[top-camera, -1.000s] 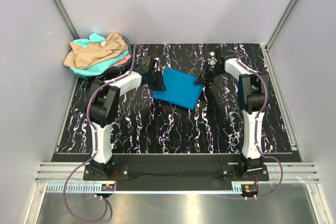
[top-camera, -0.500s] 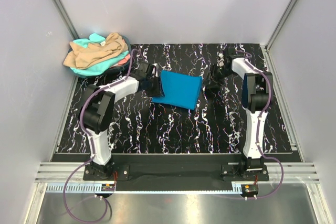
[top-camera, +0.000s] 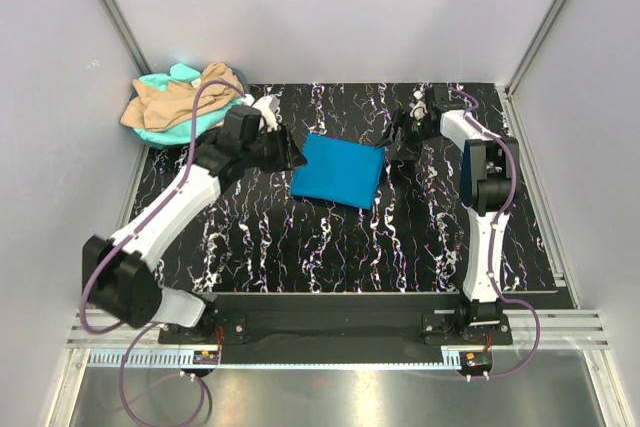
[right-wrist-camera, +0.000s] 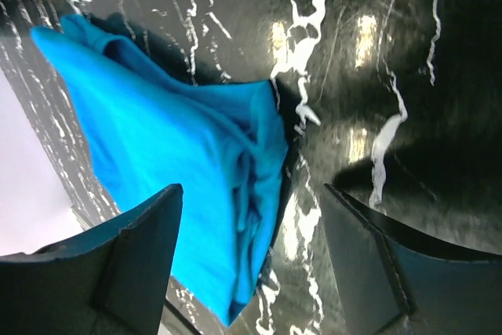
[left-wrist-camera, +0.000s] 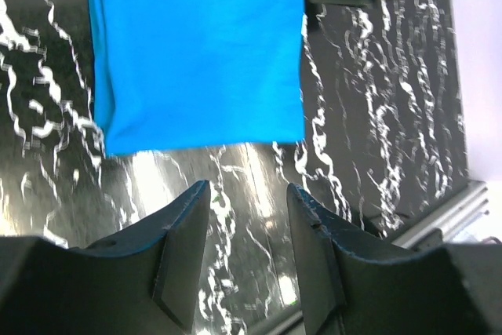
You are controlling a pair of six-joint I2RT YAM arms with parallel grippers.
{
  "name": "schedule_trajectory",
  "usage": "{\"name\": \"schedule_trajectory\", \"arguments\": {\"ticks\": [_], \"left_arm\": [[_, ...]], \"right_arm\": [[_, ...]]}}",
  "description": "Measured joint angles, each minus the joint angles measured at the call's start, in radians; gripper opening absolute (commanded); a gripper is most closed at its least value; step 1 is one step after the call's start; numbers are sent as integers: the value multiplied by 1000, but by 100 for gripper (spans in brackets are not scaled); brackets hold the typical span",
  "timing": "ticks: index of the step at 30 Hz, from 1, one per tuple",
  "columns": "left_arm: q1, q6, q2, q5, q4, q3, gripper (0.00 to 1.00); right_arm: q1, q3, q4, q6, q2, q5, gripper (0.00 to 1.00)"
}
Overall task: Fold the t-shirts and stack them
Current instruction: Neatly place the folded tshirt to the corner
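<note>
The pile [top-camera: 185, 102] lies at the folded shirt's [top-camera: 337, 170] ten o'clock. The left gripper [top-camera: 288, 159] sits at its nine, the right gripper [top-camera: 398, 150] at two.

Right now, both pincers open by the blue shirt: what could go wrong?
1. The blue shirt edge facing the right pincer is bunched in loose layers; a low pass there could snag it and undo the fold.
2. The cable on the left arm passes over the pile of unfolded shirts at the far-left corner; a swing might catch and drag them.
</note>
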Motion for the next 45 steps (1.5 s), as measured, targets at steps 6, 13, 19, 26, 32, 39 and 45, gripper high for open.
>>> {"name": "schedule_trajectory", "arguments": {"ticks": [6, 13, 19, 26, 32, 39, 45], "left_arm": [[0, -32, -166, -5, -87, -94, 50], [0, -53, -274, -21, -172, -118, 51], [0, -52, -300, -31, -218, -118, 51], [0, -52, -315, -21, -209, -195, 51], [0, -40, -307, -8, -220, -249, 50], [-7, 17, -239, 3, -221, -254, 49], [-62, 92, -190, -26, -255, -254, 49]], "right_arm": [[24, 21, 34, -6, 35, -7, 69], [66, 2, 76, -4, 47, 5, 15], [71, 12, 32, -21, 48, 31, 0], [64, 462, -294, -290, 195, 228, 0], [-24, 587, -439, -517, 213, 370, 0], [-140, 779, -429, -724, 316, 605, 0], [-194, 800, -258, -871, 374, 763, 0]]}}
